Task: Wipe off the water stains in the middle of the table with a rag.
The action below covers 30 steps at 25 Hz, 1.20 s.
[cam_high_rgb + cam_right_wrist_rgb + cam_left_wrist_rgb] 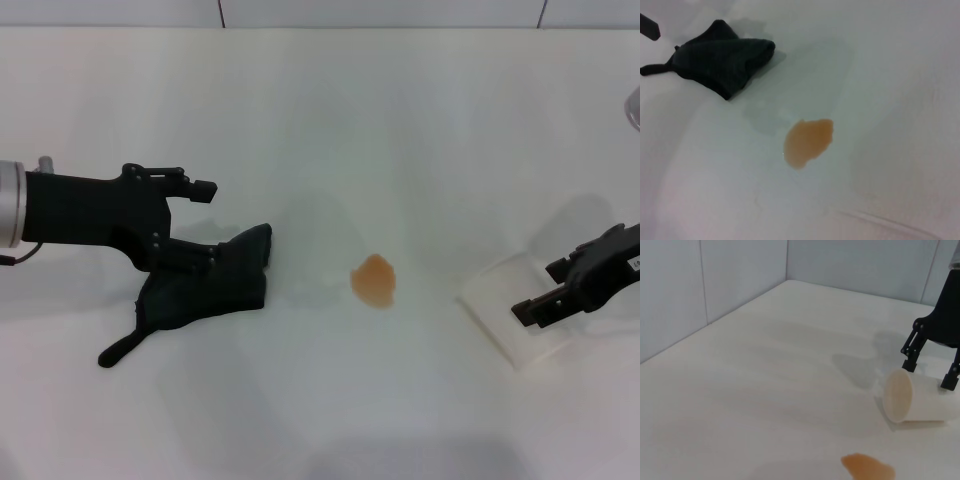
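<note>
My left gripper [195,222] is spread wide over the rag [205,285]; next I close, then drag toward the stain [374,280].

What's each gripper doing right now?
Left gripper: open, at the rag, not gripping it.
Right gripper: open, fingers astride the tipped cup.

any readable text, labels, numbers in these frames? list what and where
No readable text.
Right end effector: a small white label with dark marks near the frame edge in the head view, too small to read.
Dark green-black soft cloth rag, white paper cup lying on its side, orange-tan liquid blotch, plain white table, left end effector: no markings visible.
</note>
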Each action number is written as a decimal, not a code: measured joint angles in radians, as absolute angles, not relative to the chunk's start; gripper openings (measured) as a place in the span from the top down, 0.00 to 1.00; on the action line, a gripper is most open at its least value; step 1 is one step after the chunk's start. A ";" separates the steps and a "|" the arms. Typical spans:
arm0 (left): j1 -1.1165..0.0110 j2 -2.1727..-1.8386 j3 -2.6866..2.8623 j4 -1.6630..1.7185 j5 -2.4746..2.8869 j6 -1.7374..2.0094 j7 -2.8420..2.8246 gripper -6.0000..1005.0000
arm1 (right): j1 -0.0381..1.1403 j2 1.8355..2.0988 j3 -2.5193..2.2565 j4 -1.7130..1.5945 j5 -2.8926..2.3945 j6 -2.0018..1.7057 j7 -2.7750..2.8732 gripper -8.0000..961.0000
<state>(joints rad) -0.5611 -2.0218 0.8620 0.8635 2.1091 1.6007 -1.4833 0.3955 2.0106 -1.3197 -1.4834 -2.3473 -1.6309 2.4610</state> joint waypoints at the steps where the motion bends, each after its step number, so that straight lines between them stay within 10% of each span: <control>1: -0.561 -2.022 0.862 0.864 2.109 1.601 -1.483 0.12 | 0.395 2.011 -1.318 -1.483 -2.346 -1.630 2.462 0.17; 30: -0.574 -2.020 0.857 0.864 2.109 1.589 -1.483 0.12 | 0.396 2.013 -1.358 -1.513 -2.334 -1.635 2.504 0.17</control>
